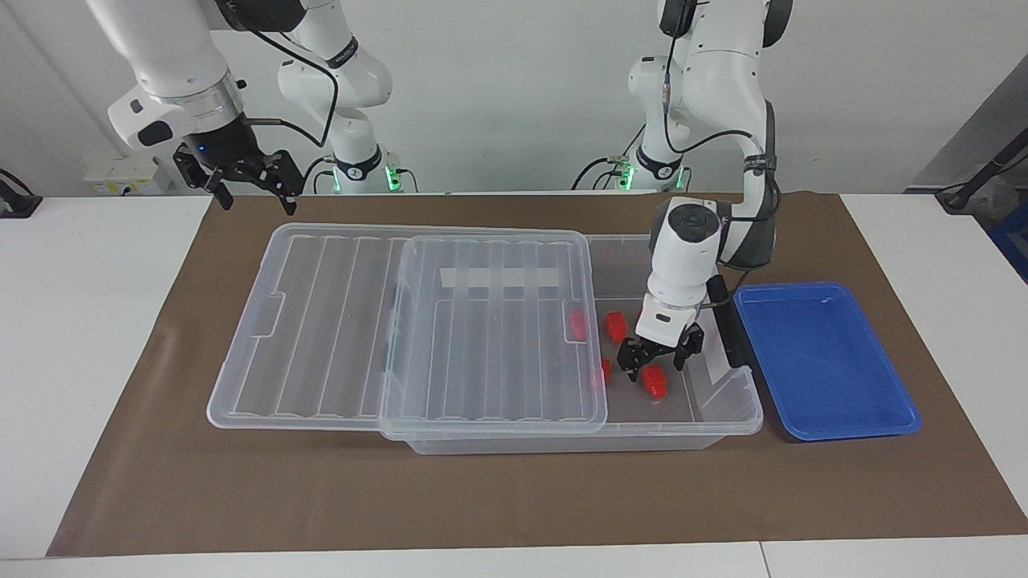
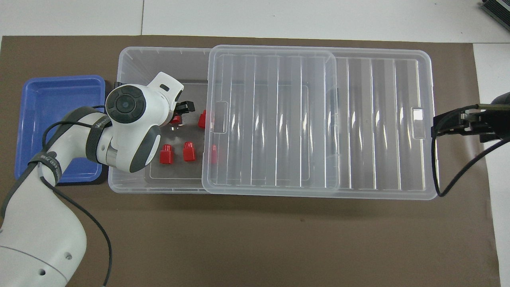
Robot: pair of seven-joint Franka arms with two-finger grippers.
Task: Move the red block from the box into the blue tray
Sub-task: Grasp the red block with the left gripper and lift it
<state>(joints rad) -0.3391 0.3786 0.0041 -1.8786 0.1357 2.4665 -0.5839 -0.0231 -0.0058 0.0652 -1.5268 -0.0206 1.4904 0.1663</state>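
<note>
The clear box (image 1: 727,417) (image 2: 159,59) lies in the middle of the mat, uncovered at the left arm's end. Several red blocks show in it. One red block (image 1: 654,380) (image 2: 175,119) lies on the box floor. My left gripper (image 1: 656,368) is down inside the box, open, with one finger on each side of that block's top. In the overhead view its wrist hides most of the gripper, and one finger (image 2: 184,107) pokes out. The blue tray (image 1: 827,361) (image 2: 48,103) lies empty beside the box at the left arm's end. My right gripper (image 1: 250,193) (image 2: 436,128) waits open in the air.
The ribbed lid (image 1: 337,321) (image 2: 279,119) is slid toward the right arm's end, covers that half of the box and overhangs the mat. Other red blocks (image 1: 615,324) (image 2: 189,152) (image 2: 166,154) lie nearer to the robots. Two more (image 2: 202,118) (image 2: 213,153) sit at the lid's edge.
</note>
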